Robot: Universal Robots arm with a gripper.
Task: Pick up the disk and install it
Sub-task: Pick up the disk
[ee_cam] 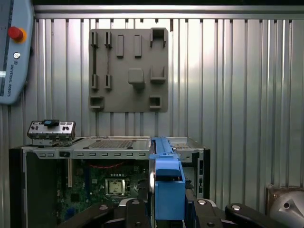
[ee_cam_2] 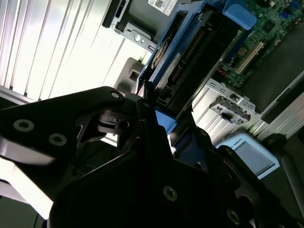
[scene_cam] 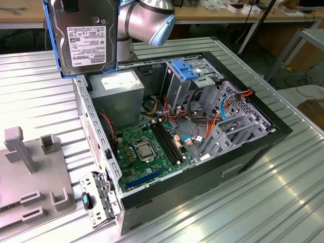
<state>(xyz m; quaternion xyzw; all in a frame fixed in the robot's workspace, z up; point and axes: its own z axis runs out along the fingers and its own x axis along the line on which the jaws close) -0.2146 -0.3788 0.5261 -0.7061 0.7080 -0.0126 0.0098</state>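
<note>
The disk, a dark hard drive in a bright blue carrier, hangs upright with its labelled face toward the exterior camera. It is above the corner of the open computer case, over the grey power supply. My gripper is shut on its upper edge. In the second wrist view the disk sits edge-on between the black fingers of the gripper. In the first wrist view the disk's blue carrier stands out from the gripper, above the case.
Inside the case are the green motherboard, coloured cables and metal drive bays with a paler blue bracket. A grey fixture plate lies on the ribbed metal table at the exterior view's left. A small metal bracket juts from the case's near corner.
</note>
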